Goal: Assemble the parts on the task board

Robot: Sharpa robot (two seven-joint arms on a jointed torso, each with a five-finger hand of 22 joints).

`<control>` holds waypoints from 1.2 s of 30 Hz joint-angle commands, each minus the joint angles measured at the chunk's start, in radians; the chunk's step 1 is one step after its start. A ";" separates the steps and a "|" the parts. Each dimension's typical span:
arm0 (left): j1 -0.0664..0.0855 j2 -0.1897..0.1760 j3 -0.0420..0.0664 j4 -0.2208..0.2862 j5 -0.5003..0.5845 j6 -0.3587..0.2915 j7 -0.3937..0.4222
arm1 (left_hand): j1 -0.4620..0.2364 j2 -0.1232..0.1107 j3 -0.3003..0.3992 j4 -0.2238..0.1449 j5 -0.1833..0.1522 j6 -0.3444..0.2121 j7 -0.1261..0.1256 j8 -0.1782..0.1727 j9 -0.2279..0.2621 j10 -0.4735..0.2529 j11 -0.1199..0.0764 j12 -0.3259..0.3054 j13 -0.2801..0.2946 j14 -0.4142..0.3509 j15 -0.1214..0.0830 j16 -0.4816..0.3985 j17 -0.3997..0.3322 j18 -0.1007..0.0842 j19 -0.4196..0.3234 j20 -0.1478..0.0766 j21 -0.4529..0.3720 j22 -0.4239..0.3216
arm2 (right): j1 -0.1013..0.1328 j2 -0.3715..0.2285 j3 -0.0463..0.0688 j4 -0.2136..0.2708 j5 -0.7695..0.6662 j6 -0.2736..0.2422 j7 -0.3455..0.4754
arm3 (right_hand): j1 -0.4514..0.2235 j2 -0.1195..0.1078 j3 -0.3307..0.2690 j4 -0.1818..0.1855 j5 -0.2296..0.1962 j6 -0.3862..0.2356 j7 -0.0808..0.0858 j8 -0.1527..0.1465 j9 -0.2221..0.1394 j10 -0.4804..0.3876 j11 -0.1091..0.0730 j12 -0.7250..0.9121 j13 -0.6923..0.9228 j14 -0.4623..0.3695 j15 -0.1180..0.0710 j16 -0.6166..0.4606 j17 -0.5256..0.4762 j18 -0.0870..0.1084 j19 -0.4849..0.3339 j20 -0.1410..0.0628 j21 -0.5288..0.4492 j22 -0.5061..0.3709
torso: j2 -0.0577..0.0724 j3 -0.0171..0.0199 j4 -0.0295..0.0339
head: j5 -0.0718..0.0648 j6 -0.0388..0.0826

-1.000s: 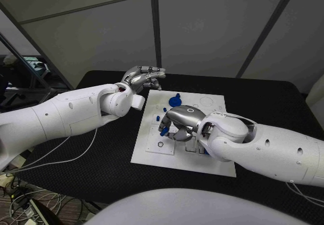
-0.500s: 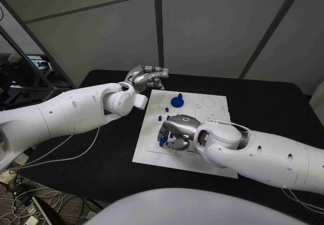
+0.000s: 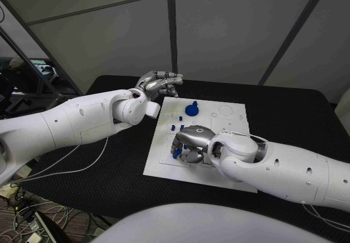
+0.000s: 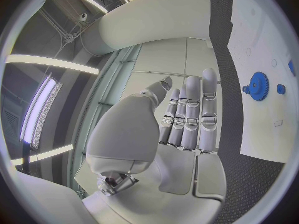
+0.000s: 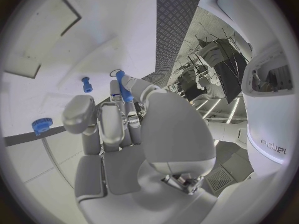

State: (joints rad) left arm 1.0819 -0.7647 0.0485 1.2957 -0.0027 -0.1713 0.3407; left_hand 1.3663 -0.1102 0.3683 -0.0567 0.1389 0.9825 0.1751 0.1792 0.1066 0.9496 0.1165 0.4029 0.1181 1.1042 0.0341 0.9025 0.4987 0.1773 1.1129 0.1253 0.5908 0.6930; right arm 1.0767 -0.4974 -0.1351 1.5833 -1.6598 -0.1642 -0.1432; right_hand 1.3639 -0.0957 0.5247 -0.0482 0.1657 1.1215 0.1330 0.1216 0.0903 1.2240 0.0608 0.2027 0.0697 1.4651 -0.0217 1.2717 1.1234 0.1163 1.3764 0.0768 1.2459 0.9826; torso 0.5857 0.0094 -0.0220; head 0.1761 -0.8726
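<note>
The white task board (image 3: pixel 227 115) lies mid-table. My right hand (image 3: pixel 191 144) hangs low over its near left part and pinches a long blue peg (image 3: pixel 176 152) (image 5: pixel 123 87) between its fingertips, the peg's tip pointing down at the board (image 5: pixel 37 35). A blue gear (image 3: pixel 191 110) (image 4: pixel 257 86) (image 5: pixel 41 126) stands at the board's far side. Small blue pegs (image 3: pixel 173 127) stand between the gear and my right hand; one peg (image 5: pixel 87 84) is close to the held peg. My left hand (image 3: pixel 157 81) (image 4: pixel 187 119) is raised beyond the board's far left corner, fingers straight, holding nothing.
Recessed slots (image 3: pixel 211 161) in the board lie partly under my right wrist. Small round holes (image 3: pixel 224 109) mark the board's far right part. Black table (image 3: pixel 292 116) surrounds the board, and a white cable (image 3: pixel 73 169) trails at the left.
My right hand has moved toward the board's near edge and lower with the blue peg in it. My left hand has stayed in place.
</note>
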 commanded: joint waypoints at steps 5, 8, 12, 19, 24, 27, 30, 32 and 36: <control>0.002 0.001 0.001 0.001 0.003 0.013 -0.003 | -0.004 0.008 -0.006 0.000 0.005 -0.008 0.001 0.004 -0.001 -0.004 -0.001 0.004 -0.001 -0.006 0.000 0.003 -0.001 0.006 -0.004 0.001 -0.005 -0.002 | 0.001 0.008 0.000 -0.004 -0.055 0.020 -0.056 | -0.012 -0.002 -0.007 0.003 0.005 0.010 0.001 0.003 0.001 0.007 -0.003 -0.004 0.001 0.029 -0.004 0.005 0.000 -0.013 0.003 -0.001 0.004 0.001 | 0.000 0.0003 -0.0001 | -0.001 0.000; 0.002 0.000 0.001 0.001 0.003 0.014 -0.004 | -0.004 0.008 -0.006 0.000 0.005 -0.008 0.001 0.004 -0.001 -0.004 -0.001 0.004 -0.001 -0.006 0.000 0.003 -0.001 0.006 -0.004 0.001 -0.005 -0.002 | 0.000 0.010 0.000 -0.006 -0.062 0.011 -0.067 | -0.015 -0.002 -0.008 0.005 0.006 0.010 0.001 0.003 0.002 0.008 -0.003 -0.005 0.001 0.029 -0.004 0.005 0.000 -0.013 0.003 0.000 0.004 0.002 | 0.000 0.0005 0.0002 | -0.001 0.000; 0.002 0.000 0.001 0.001 0.003 0.016 -0.006 | -0.004 0.008 -0.006 0.000 0.005 -0.008 0.001 0.004 -0.001 -0.004 -0.001 0.004 -0.001 -0.006 0.000 0.003 -0.001 0.006 -0.004 0.001 -0.005 -0.002 | 0.000 0.011 0.000 -0.007 -0.069 0.006 -0.077 | -0.020 0.000 -0.011 0.008 0.005 0.010 0.000 0.002 0.002 0.010 -0.003 -0.008 0.001 0.029 -0.004 0.005 0.000 -0.013 0.003 0.000 0.005 0.002 | 0.000 0.0004 -0.0003 | -0.004 0.000; 0.002 0.001 0.001 0.001 0.003 0.019 -0.007 | -0.005 0.008 -0.008 0.001 0.005 -0.011 0.002 0.003 -0.002 -0.006 0.000 0.005 -0.002 -0.006 0.000 0.004 -0.002 0.005 -0.003 0.002 -0.005 -0.002 | -0.002 0.018 0.000 -0.008 -0.074 0.015 -0.077 | -0.027 -0.004 -0.017 0.010 0.003 0.009 -0.001 0.001 0.002 0.012 -0.004 -0.012 0.002 0.029 -0.004 0.005 -0.001 -0.013 0.002 0.000 0.005 0.002 | 0.000 0.0000 -0.0007 | -0.007 0.000; 0.002 0.002 0.001 0.001 0.003 0.020 -0.010 | -0.005 0.008 -0.008 0.001 0.005 -0.011 0.002 0.003 -0.002 -0.006 0.000 0.005 -0.002 -0.006 0.000 0.004 -0.002 0.005 -0.003 0.002 -0.005 -0.002 | -0.002 0.025 0.000 -0.008 -0.068 0.034 -0.064 | -0.035 -0.009 -0.025 0.012 0.001 0.005 0.000 -0.003 0.002 0.011 -0.003 -0.018 0.002 0.027 -0.004 0.001 -0.008 -0.011 -0.001 0.001 0.002 -0.003 | 0.000 -0.0002 0.0000 | -0.009 0.000; 0.002 0.002 0.001 0.001 0.003 0.021 -0.011 | -0.005 0.008 -0.009 0.001 0.005 -0.012 0.002 0.003 -0.002 -0.006 0.000 0.005 -0.002 -0.006 0.000 0.005 -0.002 0.005 -0.003 0.002 -0.005 -0.002 | -0.002 0.028 0.000 -0.009 -0.066 0.048 -0.060 | -0.038 -0.011 -0.029 0.013 0.002 0.003 0.001 -0.004 0.001 0.010 -0.002 -0.021 0.001 0.027 -0.003 0.001 -0.008 -0.012 -0.002 0.001 0.001 -0.004 | 0.000 -0.0003 0.0008 | -0.010 0.000; 0.002 0.002 0.001 0.001 0.003 0.022 -0.012 | -0.005 0.008 -0.009 0.001 0.005 -0.012 0.002 0.003 -0.002 -0.006 0.000 0.005 -0.002 -0.006 0.000 0.005 -0.002 0.005 -0.003 0.002 -0.005 -0.002 | -0.003 0.032 0.000 -0.012 -0.064 0.060 -0.058 | -0.040 -0.012 -0.031 0.014 0.002 0.002 0.001 -0.005 0.001 0.009 -0.002 -0.023 0.001 0.027 -0.003 0.001 -0.008 -0.012 -0.002 0.002 0.001 -0.003 | 0.000 -0.0004 0.0008 | -0.008 0.000; 0.002 0.002 0.001 0.001 0.003 0.022 -0.013 | -0.005 0.008 -0.009 0.001 0.005 -0.012 0.002 0.003 -0.002 -0.006 0.000 0.005 -0.002 -0.006 0.000 0.005 -0.002 0.005 -0.003 0.002 -0.005 -0.002 | -0.004 0.033 -0.001 -0.012 -0.064 0.063 -0.057 | -0.040 -0.012 -0.031 0.014 0.002 0.002 0.001 -0.005 0.001 0.009 -0.002 -0.023 0.001 0.027 -0.003 0.001 -0.008 -0.012 -0.002 0.002 0.001 -0.003 | 0.000 -0.0003 0.0004 | -0.007 0.000; 0.002 0.002 0.001 0.000 0.003 0.024 -0.014 | -0.005 0.008 -0.009 0.001 0.005 -0.012 0.002 0.003 -0.002 -0.006 0.000 0.005 -0.002 -0.006 0.000 0.005 -0.002 0.005 -0.003 0.002 -0.005 -0.002 | -0.005 0.033 -0.001 -0.011 -0.063 0.062 -0.053 | -0.039 -0.011 -0.031 0.013 0.004 0.003 0.000 -0.005 0.002 0.010 -0.002 -0.023 0.002 0.027 -0.003 0.003 -0.005 -0.012 -0.001 0.002 0.003 -0.001 | 0.000 -0.0003 -0.0004 | -0.007 0.000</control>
State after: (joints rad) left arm 1.0818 -0.7637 0.0485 1.2957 -0.0026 -0.1621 0.3276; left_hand 1.3663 -0.1102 0.3654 -0.0539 0.1389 0.9789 0.1787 0.1792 0.1059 0.9496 0.1166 0.4027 0.1174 1.1042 0.0341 0.9025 0.4981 0.1773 1.1129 0.1253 0.5908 0.6923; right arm 1.0726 -0.4650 -0.1349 1.5700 -1.7203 -0.1261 -0.2051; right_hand 1.3322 -0.1065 0.5006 -0.0355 0.1653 1.1236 0.1313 0.1206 0.0915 1.2275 0.0572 0.1843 0.0714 1.4651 -0.0216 1.2717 1.1166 0.1164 1.3764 0.0768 1.2459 0.9799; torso 0.5857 0.0091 -0.0220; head 0.1688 -0.8726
